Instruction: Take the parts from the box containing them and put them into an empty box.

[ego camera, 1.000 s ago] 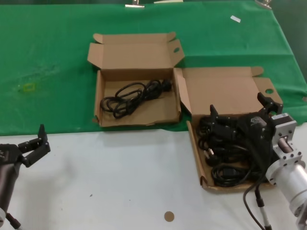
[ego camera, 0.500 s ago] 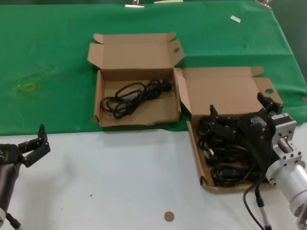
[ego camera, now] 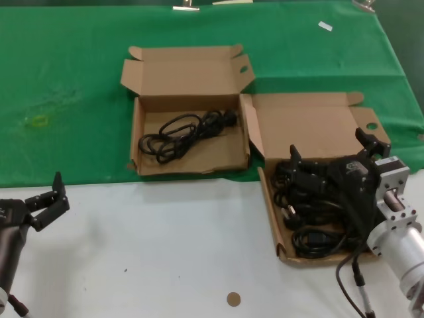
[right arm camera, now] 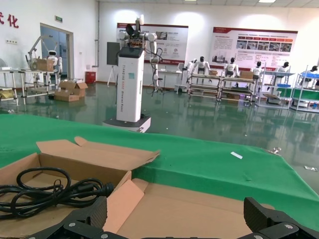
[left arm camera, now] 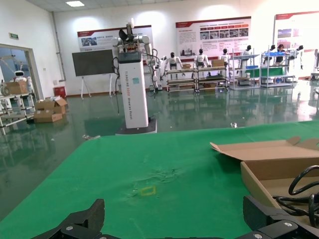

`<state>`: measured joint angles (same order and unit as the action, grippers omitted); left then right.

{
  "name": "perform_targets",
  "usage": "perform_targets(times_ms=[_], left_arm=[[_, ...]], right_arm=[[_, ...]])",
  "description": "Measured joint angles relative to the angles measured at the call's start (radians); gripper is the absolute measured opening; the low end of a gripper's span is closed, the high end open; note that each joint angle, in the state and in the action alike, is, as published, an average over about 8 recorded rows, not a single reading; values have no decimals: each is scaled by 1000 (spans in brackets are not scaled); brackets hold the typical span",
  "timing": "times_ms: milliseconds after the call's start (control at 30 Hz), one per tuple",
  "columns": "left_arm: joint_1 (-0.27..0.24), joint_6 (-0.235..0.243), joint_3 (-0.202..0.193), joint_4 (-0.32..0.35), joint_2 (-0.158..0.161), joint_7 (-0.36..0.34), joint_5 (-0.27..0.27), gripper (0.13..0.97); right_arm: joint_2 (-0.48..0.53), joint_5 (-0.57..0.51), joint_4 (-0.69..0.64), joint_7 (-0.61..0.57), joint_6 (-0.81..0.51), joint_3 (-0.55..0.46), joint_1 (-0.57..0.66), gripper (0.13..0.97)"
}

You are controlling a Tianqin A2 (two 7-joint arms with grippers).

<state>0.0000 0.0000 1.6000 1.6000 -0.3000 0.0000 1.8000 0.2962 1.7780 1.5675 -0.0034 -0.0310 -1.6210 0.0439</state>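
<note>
Right gripper [ego camera: 329,154] hangs over the full box [ego camera: 311,126], jaws spread above its power cords [ego camera: 311,205]. One cord [ego camera: 182,132] lies in the other box [ego camera: 142,156] left of it. Left gripper [ego camera: 50,199] is parked far left, jaws spread.

A large, brightly lit hall with white walls and a glossy dark green floor [left arm camera: 60,144] that mirrors the ceiling lights. Poster boards [right arm camera: 253,47] hang on the far wall above metal shelving racks [left arm camera: 209,77], with a dark display screen [left arm camera: 93,62] to one side and stacked cardboard cartons [left arm camera: 46,109] near a doorway. In front, a white worktop [ego camera: 165,245] lies partly under a green cloth [ego camera: 73,86].
</note>
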Motion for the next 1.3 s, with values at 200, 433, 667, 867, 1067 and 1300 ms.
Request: perform_targets(times_ms=[200, 433, 667, 867, 1067, 1300], left_arm=[[0, 0, 0, 0, 0, 0, 0, 966], [0, 0, 0, 0, 0, 0, 0, 966], [0, 0, 0, 0, 0, 0, 0, 966], [0, 0, 0, 0, 0, 0, 0, 966], [0, 0, 0, 0, 0, 0, 0, 966], [0, 0, 0, 0, 0, 0, 0, 966]], right_arm=[[0, 0, 0, 0, 0, 0, 0, 966], [0, 0, 0, 0, 0, 0, 0, 966], [0, 0, 0, 0, 0, 0, 0, 966], [0, 0, 0, 0, 0, 0, 0, 966], [0, 0, 0, 0, 0, 0, 0, 966], [0, 0, 0, 0, 0, 0, 0, 966]])
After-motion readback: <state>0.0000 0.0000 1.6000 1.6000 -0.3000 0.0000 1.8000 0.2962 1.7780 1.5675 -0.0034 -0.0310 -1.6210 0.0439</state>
